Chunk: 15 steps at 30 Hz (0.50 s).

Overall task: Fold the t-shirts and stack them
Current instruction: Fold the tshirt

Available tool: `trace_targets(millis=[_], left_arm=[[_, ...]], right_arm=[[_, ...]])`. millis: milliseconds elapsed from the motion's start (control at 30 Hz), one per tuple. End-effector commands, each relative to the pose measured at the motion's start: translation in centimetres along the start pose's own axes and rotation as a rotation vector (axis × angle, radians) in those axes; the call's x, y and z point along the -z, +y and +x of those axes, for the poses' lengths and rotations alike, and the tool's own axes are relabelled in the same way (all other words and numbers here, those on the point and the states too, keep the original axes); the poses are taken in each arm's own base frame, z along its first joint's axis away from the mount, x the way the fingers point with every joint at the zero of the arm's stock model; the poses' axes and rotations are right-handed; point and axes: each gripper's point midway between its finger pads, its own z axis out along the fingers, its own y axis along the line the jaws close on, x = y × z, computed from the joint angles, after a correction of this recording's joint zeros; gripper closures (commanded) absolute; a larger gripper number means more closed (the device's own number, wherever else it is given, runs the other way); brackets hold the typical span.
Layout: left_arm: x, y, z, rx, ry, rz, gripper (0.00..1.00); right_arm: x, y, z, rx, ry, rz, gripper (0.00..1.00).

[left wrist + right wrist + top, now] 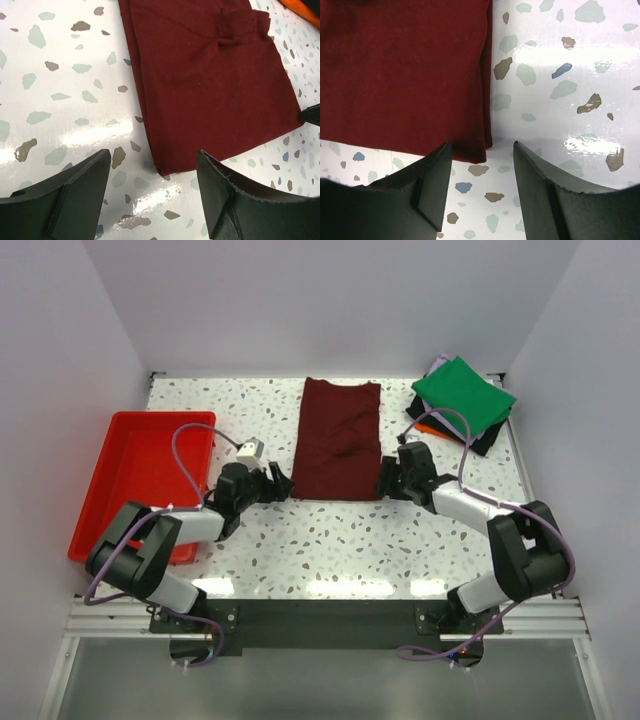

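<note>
Surface (330, 540): white, glossy, speckled with grey, brown and blue chips, enclosed by pale walls on three sides.

Item 1, maroon t-shirt (338, 440): folded lengthwise into a tall narrow strip. It lies flat at the middle of the surface, its long axis running from the far edge toward the arms. There are light creases across its middle. The near edge is straight, and the layered fold shows along both long sides in the wrist views.

Item 2, stack of folded squares at the far right corner: green t-shirt (465, 395) on top and black t-shirt (488, 440) beneath it. A sliver of orange t-shirt (428, 428) shows at the stack's near left edge, and lavender t-shirt (438, 363) peeks out at the far side. The stack sits apart from the maroon strip.

Item 3, red tray (130, 470): plastic, rectangular, at the left edge of the surface, beside the left arm.

Item 4, left pincer (152, 165): low over the surface, just beside the strip's near left corner. Its fingers are spread with bare surface between them, and the cloth corner lies just ahead of the gap.

Item 5, right pincer (482, 150): low at the strip's near right corner, facing the left one across the cloth. Its fingers are spread and grip no cloth. The corner lies just ahead of the inner finger; whether they touch cannot be told.
</note>
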Motion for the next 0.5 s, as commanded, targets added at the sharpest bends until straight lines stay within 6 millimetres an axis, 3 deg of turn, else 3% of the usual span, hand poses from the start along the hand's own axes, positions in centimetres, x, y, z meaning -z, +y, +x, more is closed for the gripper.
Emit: trace_targets(millis=[0, 67, 467], left_arm=[[0.3, -0.6, -0.7, -0.008, -0.032, 0.008, 0.27], [0.4, -0.6, -0.5, -0.009, -0.029, 0.005, 0.27], [0.6, -0.4, 0.1, -0.030, -0.018, -0.029, 0.27]], right_arm=[[-0.6, 0.8, -0.4, -0.019, -0.019, -0.041, 0.45], [-1.0, 1.0, -0.7, -0.021, -0.034, -0.051, 0.47], [-2.3, 0.6, 2.0, -0.040, 0.051, -0.054, 0.60]])
